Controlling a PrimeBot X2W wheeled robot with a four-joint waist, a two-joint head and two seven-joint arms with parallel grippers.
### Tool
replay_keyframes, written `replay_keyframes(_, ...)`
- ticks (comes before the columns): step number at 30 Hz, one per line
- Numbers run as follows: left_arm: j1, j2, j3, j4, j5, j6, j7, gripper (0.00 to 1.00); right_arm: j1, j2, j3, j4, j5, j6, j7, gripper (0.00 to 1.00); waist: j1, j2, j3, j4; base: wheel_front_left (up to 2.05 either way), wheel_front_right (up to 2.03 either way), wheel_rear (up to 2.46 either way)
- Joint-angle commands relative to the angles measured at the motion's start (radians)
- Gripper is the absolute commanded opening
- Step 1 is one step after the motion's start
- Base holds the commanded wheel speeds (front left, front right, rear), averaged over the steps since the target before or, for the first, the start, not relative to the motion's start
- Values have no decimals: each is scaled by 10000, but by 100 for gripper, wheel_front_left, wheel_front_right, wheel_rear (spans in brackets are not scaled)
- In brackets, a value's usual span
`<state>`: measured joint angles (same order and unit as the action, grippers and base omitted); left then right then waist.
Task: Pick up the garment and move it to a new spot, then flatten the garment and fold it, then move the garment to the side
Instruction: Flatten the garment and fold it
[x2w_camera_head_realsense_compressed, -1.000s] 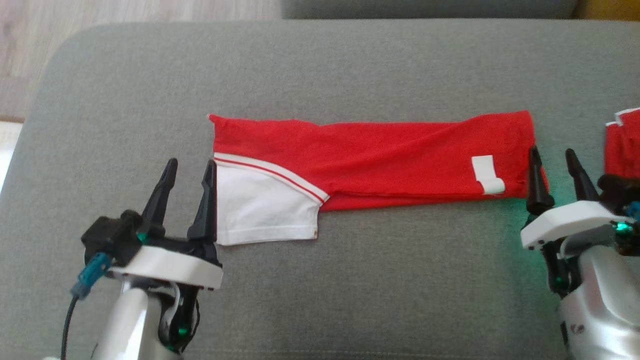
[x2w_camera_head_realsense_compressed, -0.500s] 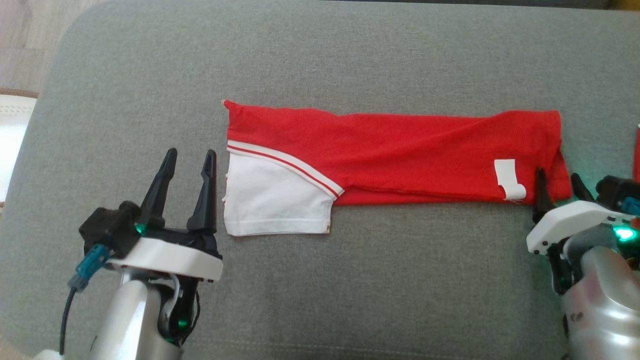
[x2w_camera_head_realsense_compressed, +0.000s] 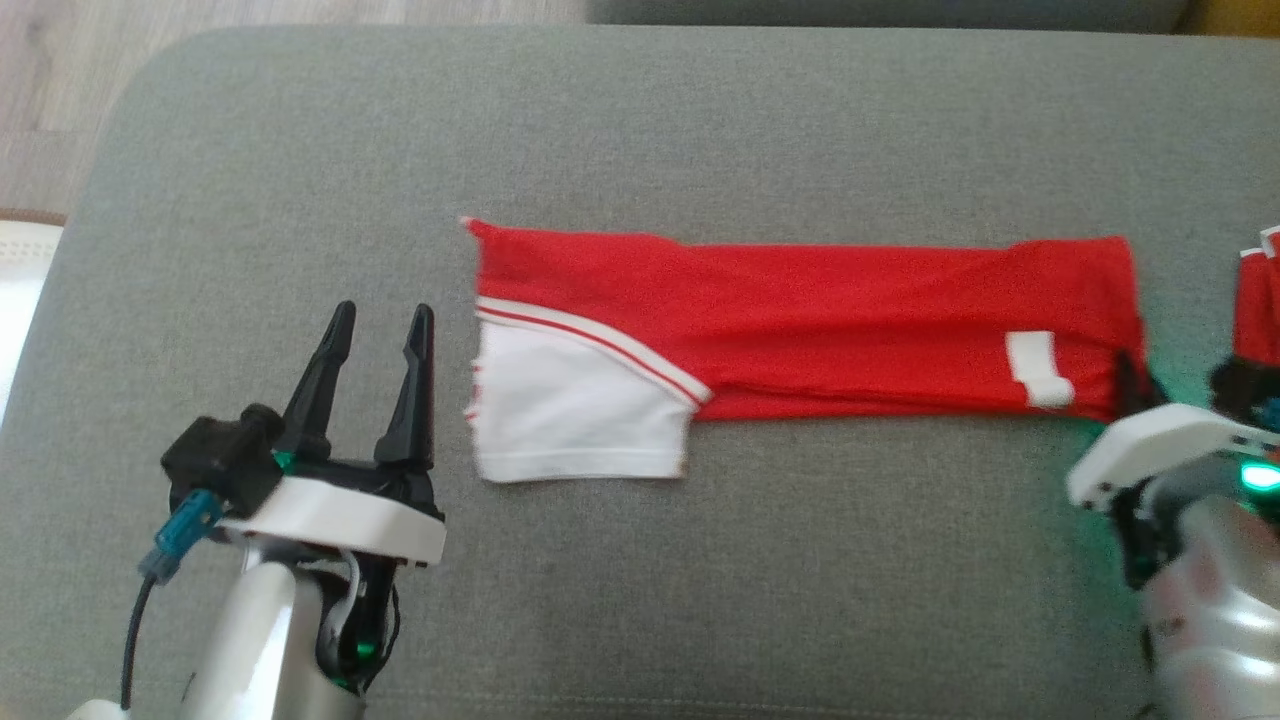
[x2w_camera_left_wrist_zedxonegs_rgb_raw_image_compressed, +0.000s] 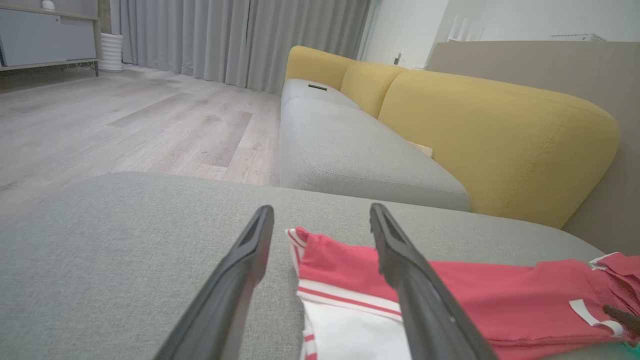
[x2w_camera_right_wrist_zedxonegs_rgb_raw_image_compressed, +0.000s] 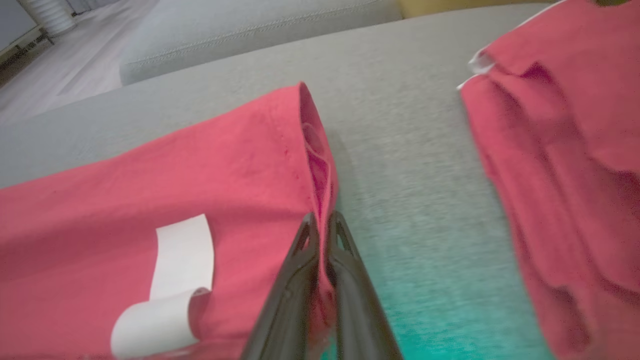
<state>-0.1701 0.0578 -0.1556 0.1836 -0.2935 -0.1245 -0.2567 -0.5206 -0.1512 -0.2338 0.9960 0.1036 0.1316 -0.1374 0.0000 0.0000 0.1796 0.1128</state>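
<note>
garment (x2w_camera_head_realsense_compressed: 800, 330): being carried flat by the grey cushion (x2w_camera_head_realsense_compressed: 640, 120), as 1 long folded strip
right hand (x2w_camera_right_wrist_zedxonegs_rgb_raw_image_compressed: 322, 232): being clamped on the garment's right end
left hand (x2w_camera_head_realsense_compressed: 378, 325): fingers being held apart, just beside the white sleeve (x2w_camera_head_realsense_compressed: 575, 410), not touching

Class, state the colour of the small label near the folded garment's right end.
White. The label shows best in the right wrist view.

Grey cushion (x2w_camera_head_realsense_compressed: 700, 120), yellow sofa back (x2w_camera_left_wrist_zedxonegs_rgb_raw_image_compressed: 490, 130), wooden floor (x2w_camera_left_wrist_zedxonegs_rgb_raw_image_compressed: 125, 120), grey curtains (x2w_camera_left_wrist_zedxonegs_rgb_raw_image_compressed: 240, 35)
</note>
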Motion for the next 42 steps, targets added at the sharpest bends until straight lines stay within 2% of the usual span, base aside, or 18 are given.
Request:
replay_keyframes(1,-328,118,268,-293,-62,-61,-51,100,-150,-397,-16,-193,-65,-9,-180,0,0,0,-48,-25,0,0,0)
replay_keyframes(5,-287,138,234,-293,-68,-61,-51,100,-232,-822,-861,-17,-376,-9,-331,0,0,0,-154,-66,0,0,0)
replay_keyframes(8,-236,162,202,-258,-84,-61,-51,100,-329,-888,-1372,53,-721,-9,-382,0,0,0,-300,-82,0,0,0)
replay_keyframes(13,-76,199,206,-201,-151,-61,-51,100,-501,-438,-1492,-72,-985,-9,-462,0,0,0,-674,-86,0,0,0)
replay_keyframes(18,191,234,166,-149,-207,-61,-51,100,-631,248,-1062,-536,-710,-9,-443,0,0,0,-1104,-44,0,0,0)
replay_keyframes(21,363,277,191,-158,-245,-61,-51,100,-630,638,-438,-1021,-361,-9,-320,0,0,0,-1327,4,0,0,0)
replay_keyframes(22,445,293,223,-174,-279,-61,-51,100,-563,835,101,-1435,-8,-9,-163,0,0,0,-1423,59,0,0,0)
replay_keyframes(27,510,309,205,-206,-292,-61,-51,100,-163,999,1869,-2671,1546,-9,429,0,0,0,-1528,283,0,0,0)
replay_keyframes(28,510,309,205,-206,-292,-61,-51,100,-163,999,1869,-2671,1546,-9,429,0,0,0,-1528,283,0,0,0)
replay_keyframes(33,485,303,-28,-180,-298,-61,-51,100,387,1006,3895,-3820,3998,-9,964,0,0,0,-1528,609,0,0,0)
replay_keyframes(37,455,259,-177,-128,-336,-61,-51,100,577,1007,4973,-4137,5020,-9,914,0,0,0,-1482,924,0,0,0)
replay_keyframes(42,414,207,-297,-72,-370,-61,-51,100,550,1008,6068,-3944,5858,-9,601,0,0,0,-1352,1340,0,0,0)
